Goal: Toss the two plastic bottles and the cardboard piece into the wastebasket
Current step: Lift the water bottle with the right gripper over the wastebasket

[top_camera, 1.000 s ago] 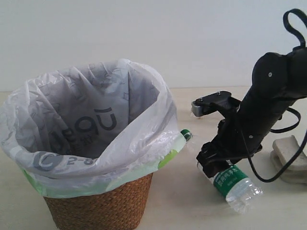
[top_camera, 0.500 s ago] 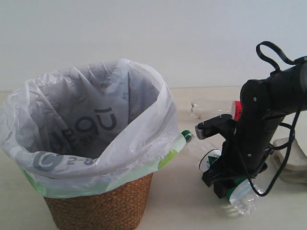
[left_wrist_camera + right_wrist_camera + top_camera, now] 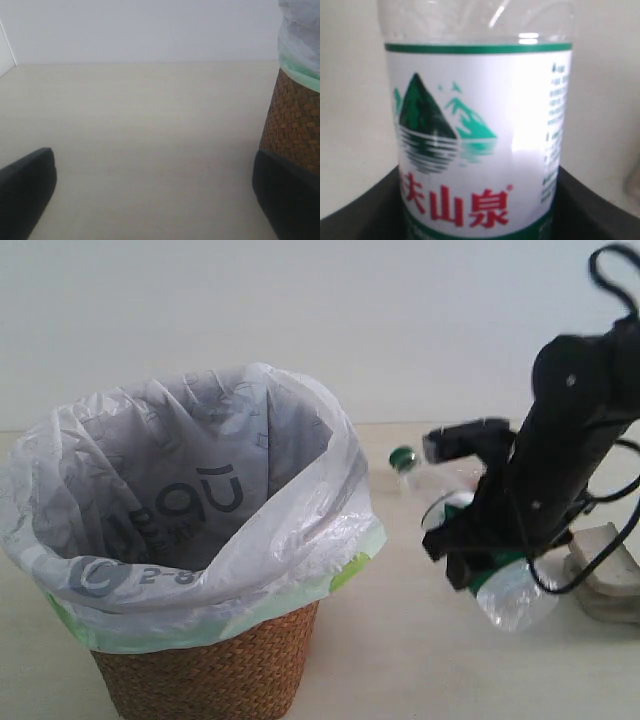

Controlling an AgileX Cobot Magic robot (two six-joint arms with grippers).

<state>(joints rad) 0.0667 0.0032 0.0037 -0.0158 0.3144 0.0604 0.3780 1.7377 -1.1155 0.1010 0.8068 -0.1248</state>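
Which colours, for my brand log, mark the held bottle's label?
The bottle label is white with green mountains and red characters; right wrist view best.

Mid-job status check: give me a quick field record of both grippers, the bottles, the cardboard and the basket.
left gripper: open, empty, low beside the wastebasket
right gripper: shut on the green-label bottle
green-label bottle: tilted, cap toward the wastebasket, outside it
red-label bottle: not made out in these views
cardboard piece: on the table, far right
wastebasket contents: no task item seen inside
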